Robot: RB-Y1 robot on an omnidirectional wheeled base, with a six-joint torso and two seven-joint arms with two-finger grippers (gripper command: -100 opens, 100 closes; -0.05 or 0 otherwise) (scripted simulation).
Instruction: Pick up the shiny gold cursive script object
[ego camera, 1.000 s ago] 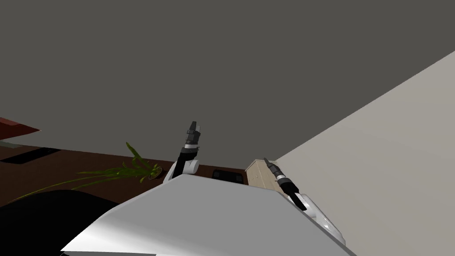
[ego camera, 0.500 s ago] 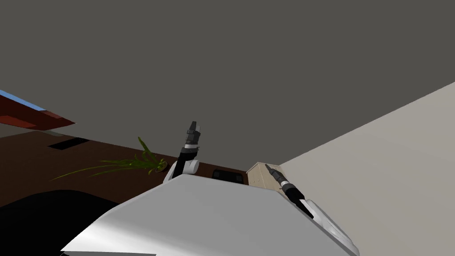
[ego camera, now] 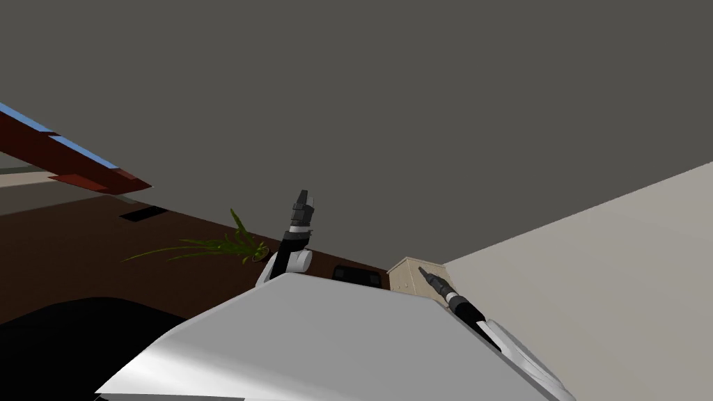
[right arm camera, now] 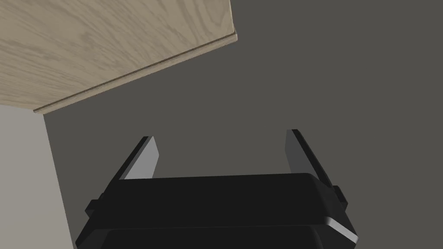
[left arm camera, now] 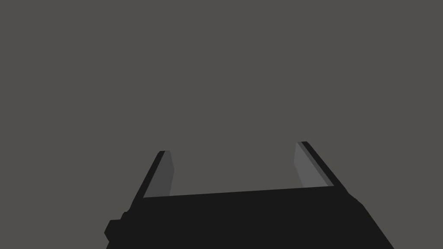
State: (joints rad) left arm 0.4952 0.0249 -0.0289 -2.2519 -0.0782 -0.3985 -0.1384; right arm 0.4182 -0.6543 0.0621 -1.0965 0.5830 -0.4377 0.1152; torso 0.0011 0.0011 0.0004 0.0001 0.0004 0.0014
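Note:
My left gripper (ego camera: 303, 198) is raised in front of a dark grey wall; in the left wrist view its fingers (left arm camera: 161, 173) stand wide apart with nothing between them, so the left gripper (left arm camera: 233, 149) is open. My right gripper (ego camera: 421, 270) points low toward a light wooden cabinet (ego camera: 411, 273). Its wrist view has the right gripper (right arm camera: 220, 136) open and empty, with the cabinet's wood-grain panel (right arm camera: 95, 47) beyond it.
A green potted plant (ego camera: 223, 245) stands on the dark brown floor to the left. A dark low object (ego camera: 356, 274) sits by the cabinet. A pale wall (ego camera: 613, 278) runs along the right. A red-brown piece with a blue strip (ego camera: 69, 156) shows at far left.
My view has turned: the plant, cabinet and red-brown piece have slid rightward and the pale wall has shrunk. My right arm has sunk a little lower.

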